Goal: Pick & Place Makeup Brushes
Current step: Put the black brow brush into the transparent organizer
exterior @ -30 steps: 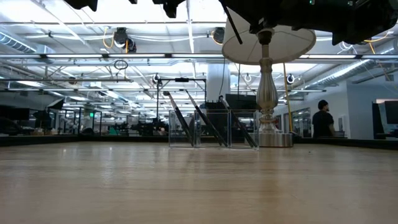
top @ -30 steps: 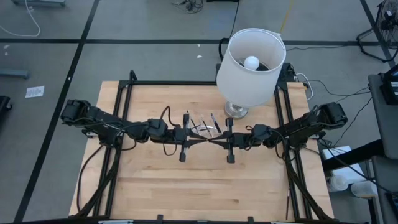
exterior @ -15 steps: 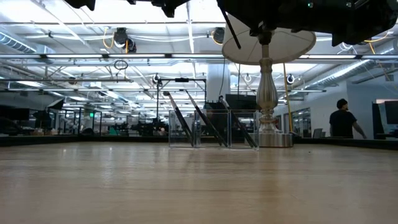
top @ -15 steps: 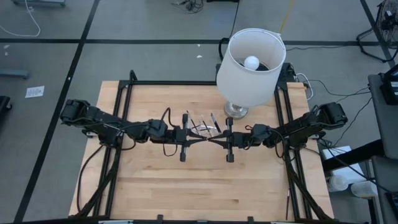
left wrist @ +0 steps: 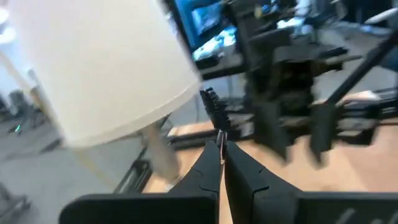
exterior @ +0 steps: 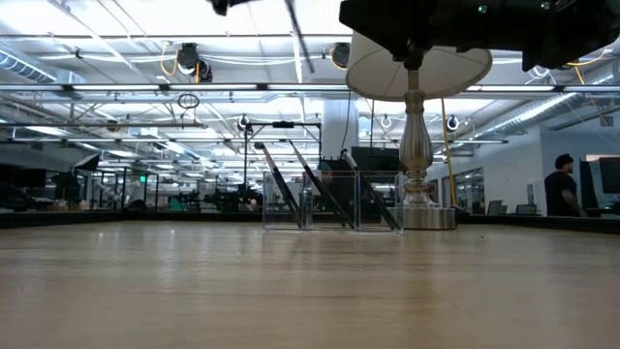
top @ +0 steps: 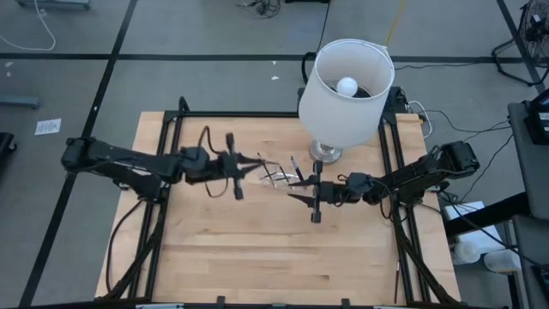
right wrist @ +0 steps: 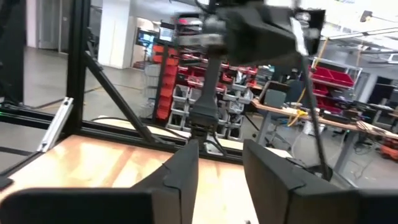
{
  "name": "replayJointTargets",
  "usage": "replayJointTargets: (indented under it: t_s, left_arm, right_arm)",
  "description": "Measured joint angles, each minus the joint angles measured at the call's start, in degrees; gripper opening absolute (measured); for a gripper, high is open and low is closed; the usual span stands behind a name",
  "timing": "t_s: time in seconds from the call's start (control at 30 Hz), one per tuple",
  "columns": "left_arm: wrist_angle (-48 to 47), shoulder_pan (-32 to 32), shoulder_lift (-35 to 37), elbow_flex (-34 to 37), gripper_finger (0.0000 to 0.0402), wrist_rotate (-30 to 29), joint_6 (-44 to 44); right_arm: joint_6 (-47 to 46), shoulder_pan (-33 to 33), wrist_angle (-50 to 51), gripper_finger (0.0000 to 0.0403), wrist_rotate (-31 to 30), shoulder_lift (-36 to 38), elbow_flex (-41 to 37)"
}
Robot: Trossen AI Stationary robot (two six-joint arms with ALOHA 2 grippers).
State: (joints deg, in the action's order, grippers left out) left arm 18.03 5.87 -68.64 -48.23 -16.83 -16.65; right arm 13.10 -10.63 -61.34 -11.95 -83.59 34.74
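**Two robot arms above a clear brush holder on a wooden table**

Seen from above, a clear holder [top: 279, 174] with several compartments stands at the centre of the frame, just left of a lamp's metal base [top: 325, 153]. In the level view the holder [exterior: 329, 201] shows three side-by-side sections, each with thin dark makeup brushes [exterior: 291, 188] leaning at a slant inside. From above the makeup brushes [top: 294, 165] appear as fine dark sticks fanned across the holder.

The left gripper [top: 254, 161] sits left of the holder, above the table. Its wrist view shows the fingers [left wrist: 205, 177] pressed together on one thin dark brush [left wrist: 220, 144]. In the level view that brush [exterior: 297, 35] hangs slanted at the top centre of the frame.

The right gripper [top: 298, 198] sits just below the holder in the overhead frame, its fingers [right wrist: 183, 174] apart with nothing between them.

No readable writing is visible.

The table [top: 257, 249] is pale wood planking edged by black rails. A white lampshade [top: 346, 93] fills the upper right. Beyond lies a grey floor and a large workshop, with a person [exterior: 560, 191] at far right.
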Motion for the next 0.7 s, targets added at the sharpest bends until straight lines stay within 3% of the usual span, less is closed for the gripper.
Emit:
replayJointTargets:
  t_s: [0.17,0.47,0.7]
  left_arm:
    - [-3.7,-4.0,4.5,5.3,0.0005,0.0,4.0]
    - [25.4,-13.3,5.3,26.0,0.0005,6.4,13.6]
    - [29.4,-12.5,4.9,30.1,0.0005,6.8,18.1]
  right_arm:
    - [-0.3,0.0,-0.1,0.0129,0.0,0.0,0.0]
    - [0.5,0.0,-0.8,0.0132,0.0,0.0,0.0]
    - [1.1,0.0,-0.5,0.0132,0.0,0.0,0.0]
